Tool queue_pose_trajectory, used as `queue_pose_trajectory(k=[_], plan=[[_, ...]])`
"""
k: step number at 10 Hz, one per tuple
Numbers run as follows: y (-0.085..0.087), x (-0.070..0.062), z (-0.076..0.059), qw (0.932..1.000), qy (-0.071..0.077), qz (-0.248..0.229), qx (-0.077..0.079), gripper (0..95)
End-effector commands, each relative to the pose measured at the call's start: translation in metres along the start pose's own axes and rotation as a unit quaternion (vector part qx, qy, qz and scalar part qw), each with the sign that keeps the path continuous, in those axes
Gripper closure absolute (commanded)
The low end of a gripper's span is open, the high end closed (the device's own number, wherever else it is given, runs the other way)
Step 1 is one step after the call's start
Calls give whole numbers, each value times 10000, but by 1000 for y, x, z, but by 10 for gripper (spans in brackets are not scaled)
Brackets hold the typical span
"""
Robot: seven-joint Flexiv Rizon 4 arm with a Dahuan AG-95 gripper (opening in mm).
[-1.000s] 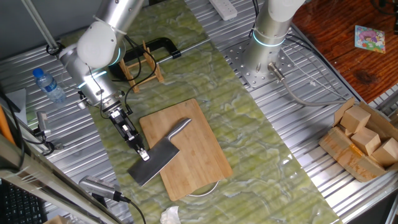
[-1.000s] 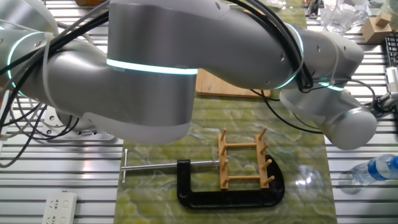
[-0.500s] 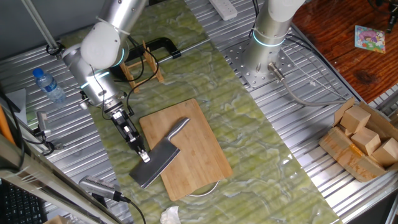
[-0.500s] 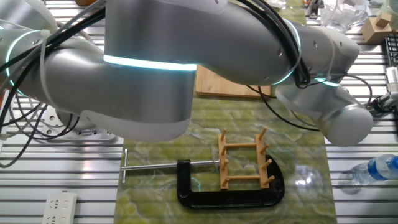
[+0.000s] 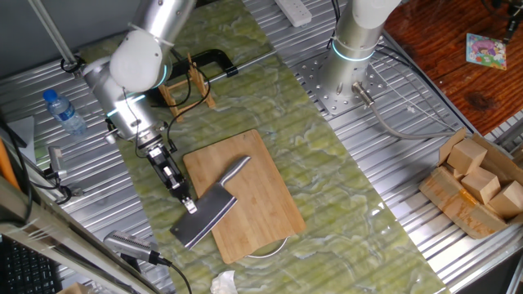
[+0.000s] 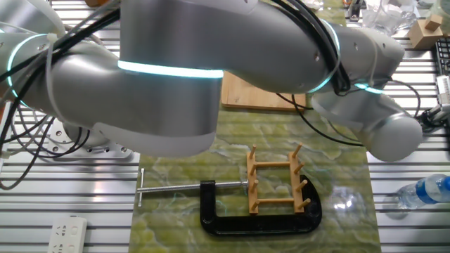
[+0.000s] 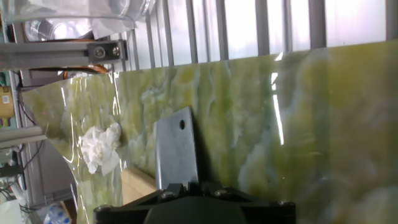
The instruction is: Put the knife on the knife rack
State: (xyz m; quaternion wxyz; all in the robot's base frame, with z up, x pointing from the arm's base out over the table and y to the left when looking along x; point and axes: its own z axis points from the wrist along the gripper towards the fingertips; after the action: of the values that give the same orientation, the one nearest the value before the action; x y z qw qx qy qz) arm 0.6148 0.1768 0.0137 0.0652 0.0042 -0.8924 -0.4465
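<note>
The gripper (image 5: 188,204) grasps the cleaver (image 5: 206,212) by its blade, lower left; lift it level, clearing the cutting board (image 5: 245,192), toward the peg rack (image 6: 275,181).

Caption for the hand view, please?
Gripper clamped on the knife blade, above the green mat, crumpled tissue beside.

You had a silver-grey arm (image 5: 135,61) of thick rounded segments, with thin glowing cyan rings at the joints. Black cables looped along its upper links. Its wrist narrowed to a slim black gripper (image 5: 187,204) tipped with a small pale piece. In the hand view, the black gripper body showed small screws along its top edge.
</note>
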Motion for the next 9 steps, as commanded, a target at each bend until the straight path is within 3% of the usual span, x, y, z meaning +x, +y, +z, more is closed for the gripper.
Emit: queue_pose_trajectory(k=[1, 3, 7, 9], plan=[[8, -4, -6, 9993, 84, 11, 354, 950], [16, -3, -17, 9958, 160, -87, 897, 950], [31, 3, -34, 9922, 292, -24, 1214, 950], [38, 4, -38, 9876, 389, -97, 1515, 950]])
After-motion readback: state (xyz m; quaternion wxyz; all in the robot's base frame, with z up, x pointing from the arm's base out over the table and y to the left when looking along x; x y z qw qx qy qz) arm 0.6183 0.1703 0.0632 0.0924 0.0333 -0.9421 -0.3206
